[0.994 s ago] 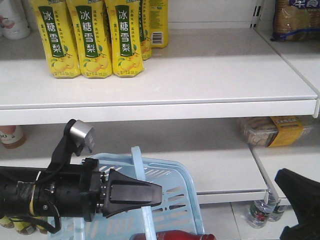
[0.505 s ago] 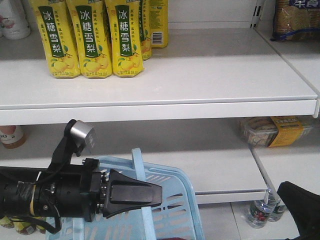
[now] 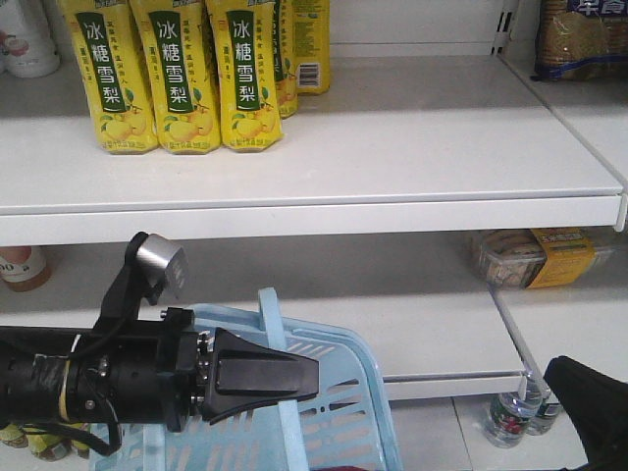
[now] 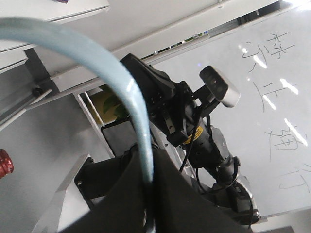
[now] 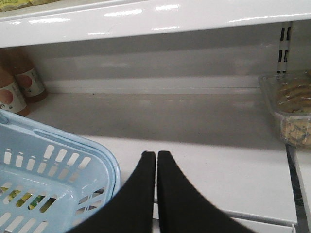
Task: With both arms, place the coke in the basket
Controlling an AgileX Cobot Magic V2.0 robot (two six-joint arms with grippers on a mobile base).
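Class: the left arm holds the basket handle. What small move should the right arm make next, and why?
Probably open the right gripper: its fingers are shut on nothing beside the basket, whose handle the left gripper clamps, and only a little of the coke is in view.

The left arm (image 3: 59, 388) lies horizontal, entering from the left edge of the front view. Its camera box (image 3: 160, 263) stands on a stalk above the wrist, and the wedge-shaped left gripper (image 3: 309, 378) points right with its jaws closed on the hoop handle (image 4: 127, 92) of the basket (image 3: 343, 412). The right arm (image 3: 591, 410) shows only as a black section at the lower right corner of that view. The right gripper (image 5: 156, 154) points forward, its two fingers (image 5: 138, 194) pressed flat against each other.
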